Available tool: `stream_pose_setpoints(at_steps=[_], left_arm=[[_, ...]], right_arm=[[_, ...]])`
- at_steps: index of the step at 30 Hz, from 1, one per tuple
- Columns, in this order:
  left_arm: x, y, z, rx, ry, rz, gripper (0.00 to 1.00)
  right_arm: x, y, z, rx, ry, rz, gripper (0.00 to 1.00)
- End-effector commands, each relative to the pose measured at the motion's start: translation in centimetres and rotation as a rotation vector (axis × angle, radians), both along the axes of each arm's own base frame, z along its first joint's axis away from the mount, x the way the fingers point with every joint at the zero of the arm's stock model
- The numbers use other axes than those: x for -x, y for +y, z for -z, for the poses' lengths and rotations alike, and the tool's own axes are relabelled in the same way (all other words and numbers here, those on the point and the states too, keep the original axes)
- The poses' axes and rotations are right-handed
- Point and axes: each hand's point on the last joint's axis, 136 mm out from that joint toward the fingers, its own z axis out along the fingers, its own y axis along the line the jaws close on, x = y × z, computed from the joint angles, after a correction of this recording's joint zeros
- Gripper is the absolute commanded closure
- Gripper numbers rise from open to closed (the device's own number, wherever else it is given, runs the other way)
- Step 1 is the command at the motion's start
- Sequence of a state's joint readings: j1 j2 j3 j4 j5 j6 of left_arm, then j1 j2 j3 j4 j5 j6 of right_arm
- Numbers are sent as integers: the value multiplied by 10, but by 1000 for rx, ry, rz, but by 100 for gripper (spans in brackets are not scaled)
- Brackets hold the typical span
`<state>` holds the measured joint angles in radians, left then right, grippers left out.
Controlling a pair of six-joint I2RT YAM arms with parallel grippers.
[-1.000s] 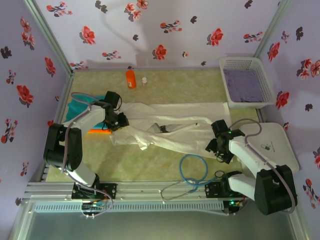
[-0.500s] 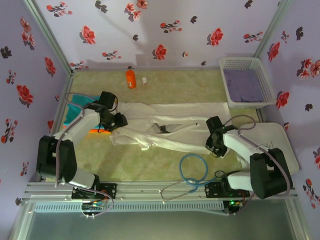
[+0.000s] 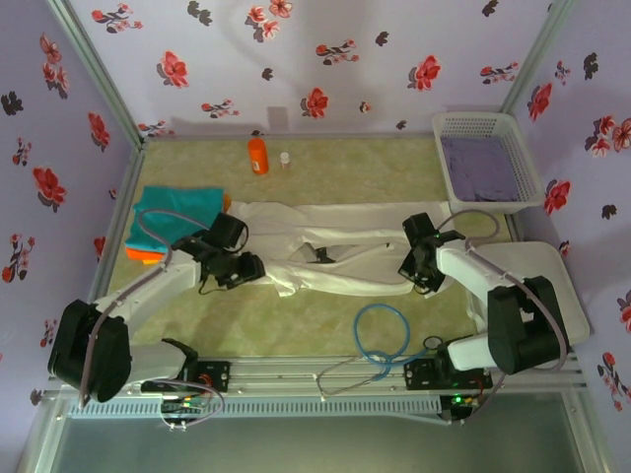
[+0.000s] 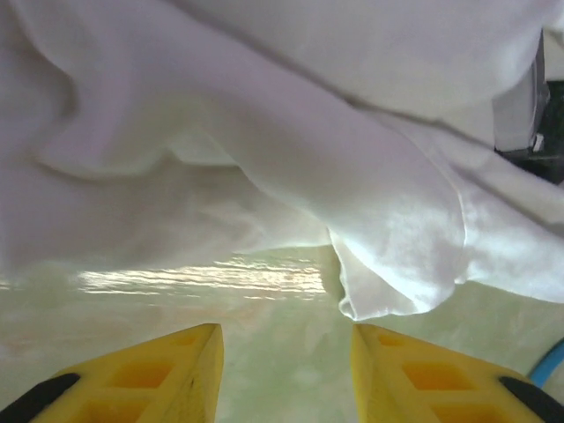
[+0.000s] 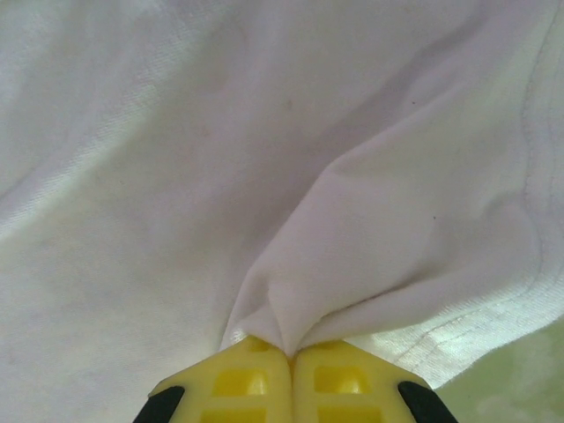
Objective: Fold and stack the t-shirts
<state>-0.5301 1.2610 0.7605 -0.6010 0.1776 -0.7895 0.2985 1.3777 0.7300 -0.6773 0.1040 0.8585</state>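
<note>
**Overhead and wrist views.** A white mesh basket (image 3: pixel 474 119) stands at the far right corner of the table (image 3: pixel 325 172). A purple cloth (image 3: pixel 478 168) lies flat inside it and covers its floor. The white t-shirt (image 3: pixel 345 222), wrinkled and bunched lengthwise, stretches across the middle of the surface. At the left edge, the folded teal t-shirt (image 3: pixel 177 209) rests on the orange t-shirt (image 3: pixel 138 254), of which a strip shows.

The right gripper (image 5: pixel 291 352), at the white shirt's right end, has its yellow fingers together, pinching a fold of the cloth. The left gripper (image 4: pixel 284 335), at the shirt's near left part, has its fingers apart over bare table, with the cloth's edge just ahead.

An orange bottle (image 3: pixel 257 156) stands near the far edge, and a blue cable (image 3: pixel 383 340) loops by the near edge.
</note>
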Motion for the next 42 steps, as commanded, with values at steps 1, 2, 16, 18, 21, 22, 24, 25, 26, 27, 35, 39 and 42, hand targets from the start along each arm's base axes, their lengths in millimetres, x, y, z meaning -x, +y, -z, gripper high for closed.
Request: stream_pose_setpoints(at_steps=[1, 2, 16, 18, 21, 22, 24, 25, 26, 27, 35, 39, 42], left_arm=[[-1, -27, 10, 75, 2, -54, 59], [0, -35, 14, 83, 5, -53, 60], [8, -68, 45, 61, 36, -72, 73], [11, -62, 43, 36, 33, -78, 72], [16, -57, 42, 20, 44, -82, 69], [18, -56, 43, 18, 49, -85, 69], [20, -55, 46, 8, 60, -90, 68], [20, -55, 48, 2, 64, -85, 68], [20, -57, 49, -2, 68, -79, 68], [20, -58, 50, -6, 70, -75, 68], [22, -59, 64, -48, 100, -59, 69], [22, -55, 68, -79, 104, -58, 68], [15, -59, 67, -84, 89, -48, 74]], right_arm=[[-2, -1, -2, 12, 10, -16, 100], [-2, -2, -2, 12, 11, -16, 100], [7, -13, -3, 8, 5, 1, 100], [8, -14, -2, 2, 5, 5, 100], [8, -14, -1, -3, 4, 7, 100], [8, -14, -1, -4, 5, 6, 100], [8, -14, 0, -5, 6, 6, 100], [8, -15, 0, -4, 8, 7, 100], [8, -14, 0, -6, 7, 5, 100], [7, -15, 1, -7, 8, 5, 100], [9, -15, 2, -12, 9, 7, 100], [9, -14, 4, -14, 14, 7, 100], [9, -14, 6, -16, 17, 8, 100]])
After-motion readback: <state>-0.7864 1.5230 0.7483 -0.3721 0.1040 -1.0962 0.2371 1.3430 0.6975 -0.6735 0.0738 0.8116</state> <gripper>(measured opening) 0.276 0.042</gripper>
